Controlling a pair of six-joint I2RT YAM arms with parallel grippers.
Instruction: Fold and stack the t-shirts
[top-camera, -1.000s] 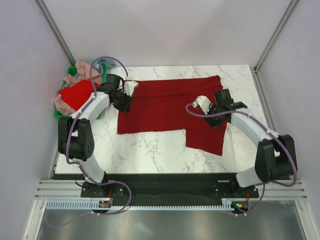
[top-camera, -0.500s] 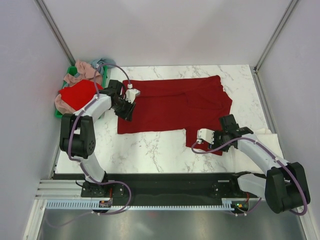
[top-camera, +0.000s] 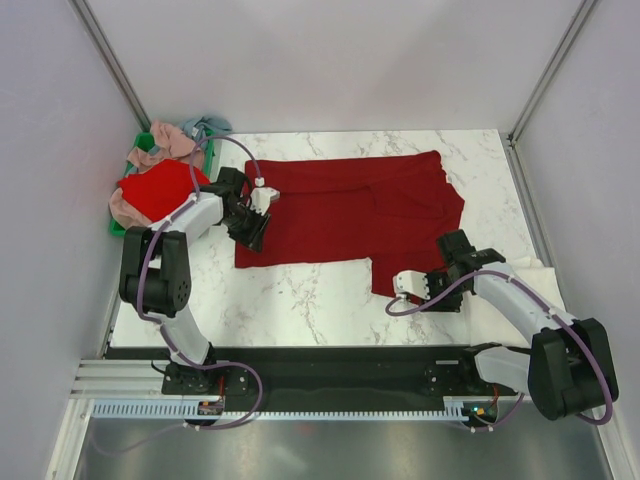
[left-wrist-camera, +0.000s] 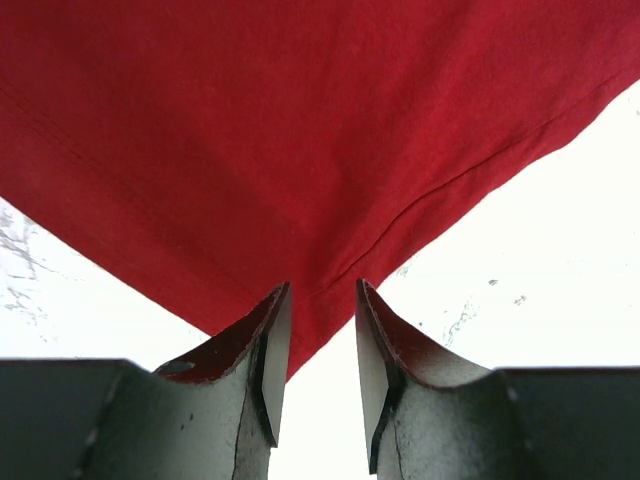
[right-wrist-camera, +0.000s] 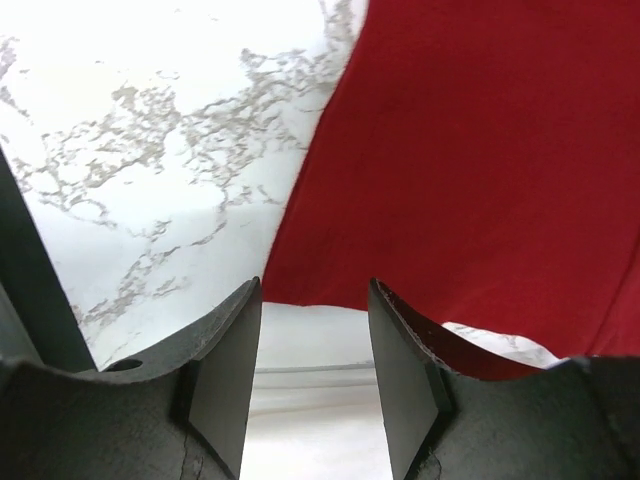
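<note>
You see the soft dark red shirt (top-camera: 340, 210) lying flat on the smooth marble table (top-camera: 300, 300). The left gripper (left-wrist-camera: 318, 300) at its left edge and the right gripper (right-wrist-camera: 315, 295) at its near right hem both stand parted, holding nothing.

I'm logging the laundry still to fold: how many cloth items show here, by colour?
dark crimson t-shirt: 1
bright red cloth: 1
dusty pink cloth: 1 (two patches, possibly one piece)
light blue cloth: 1
cream-white cloth, right table edge: 1
Total: 5
</note>
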